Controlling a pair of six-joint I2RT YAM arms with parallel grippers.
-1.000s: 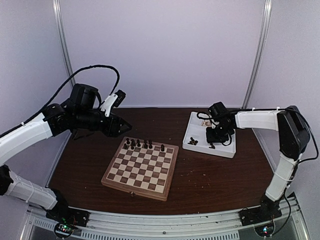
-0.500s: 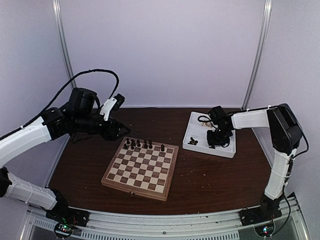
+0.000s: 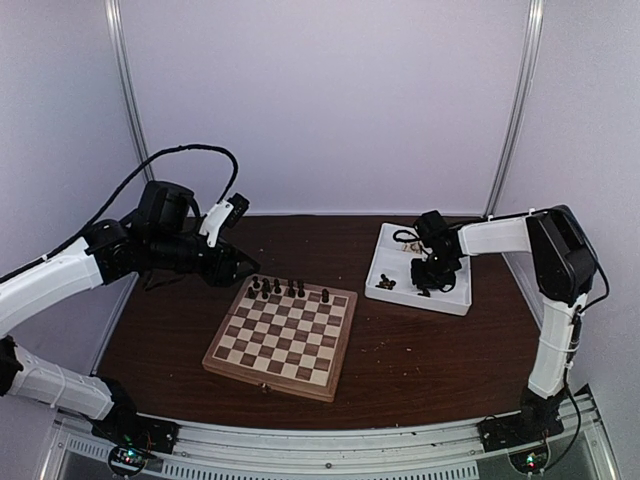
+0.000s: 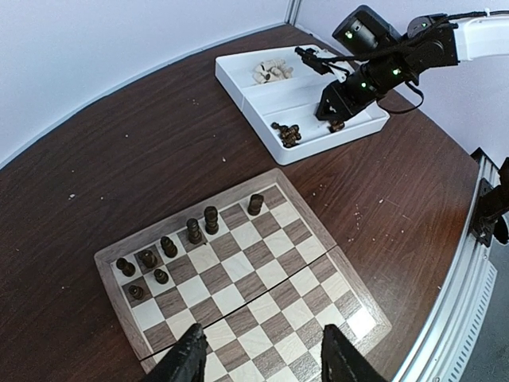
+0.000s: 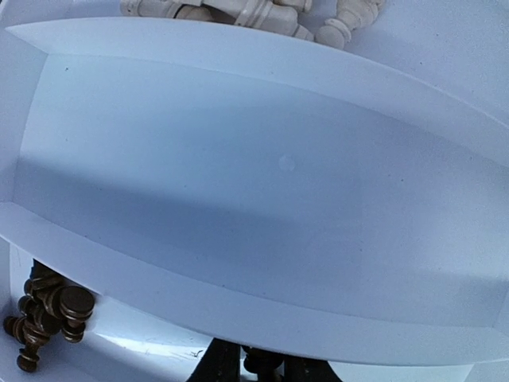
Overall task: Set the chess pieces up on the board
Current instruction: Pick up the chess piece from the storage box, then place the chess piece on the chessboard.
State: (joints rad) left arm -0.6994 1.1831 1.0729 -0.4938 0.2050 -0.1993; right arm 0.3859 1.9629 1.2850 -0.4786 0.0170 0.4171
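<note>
Only a few dark chess pieces [image 4: 193,231] stand at the far edge of the board [image 4: 238,296]. More lie in the white tray [image 4: 238,89]. My left gripper [image 4: 264,341] is apart and empty. My right gripper [image 4: 335,118] dips into the tray, and I can't tell its grip.

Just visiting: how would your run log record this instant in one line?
left gripper: open, raised near board | right gripper: in white tray, dark piece between fingertips | board: dark chess pieces on far rows only
</note>
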